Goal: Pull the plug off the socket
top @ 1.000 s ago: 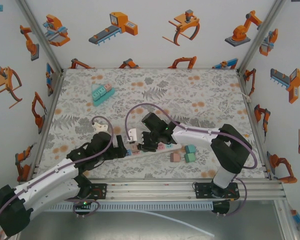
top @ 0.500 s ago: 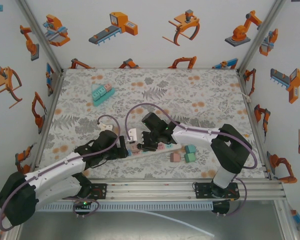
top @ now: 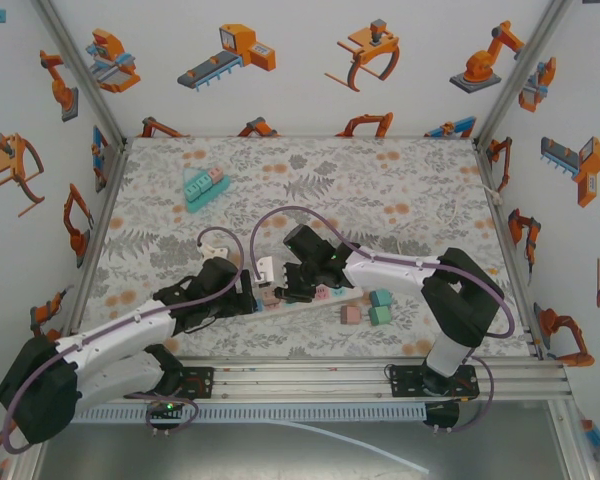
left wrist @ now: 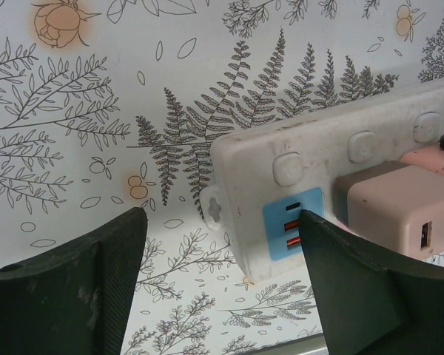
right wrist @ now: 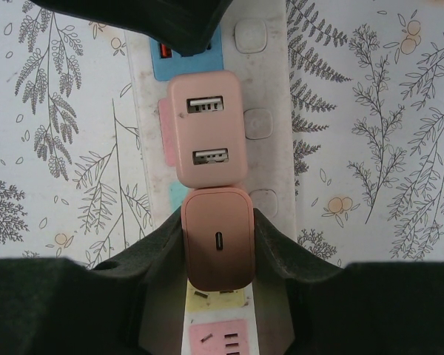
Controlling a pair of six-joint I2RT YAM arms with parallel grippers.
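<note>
Floral-print worktop (top: 380, 190), enclosed by white walls with orange robot graphics.

Top external view: a power strip (top: 330, 294) lies near the front edge, at centre. A teal block set (top: 202, 187) lies well apart at the rear left. Three small blocks (top: 372, 308) lie just right of the strip. The left arm reaches in low from the front left, with the left claw (top: 248, 298) at the strip's left end. The right arm folds in from the front right, with the right claw (top: 292, 288) over the strip, close to the left one.

Left wrist view: the left claw (left wrist: 222, 222) is released. Its fingers (left wrist: 96, 288) are spread on either side of the strip's end (left wrist: 251, 170). One finger meets the blue socket face (left wrist: 290, 225); the other stands apart from the strip. A pink charger (left wrist: 392, 211) sits plugged in just beside the socket face.

Right wrist view: the right claw (right wrist: 216, 255) is clenched on the plug (right wrist: 216, 240), a salmon body with one oval port. The plug is seated in the strip (right wrist: 270, 148). The pink charger (right wrist: 206, 133), with two ports, touches the plug's far end. A yellow socket face (right wrist: 214, 299) shows just below the plug.
</note>
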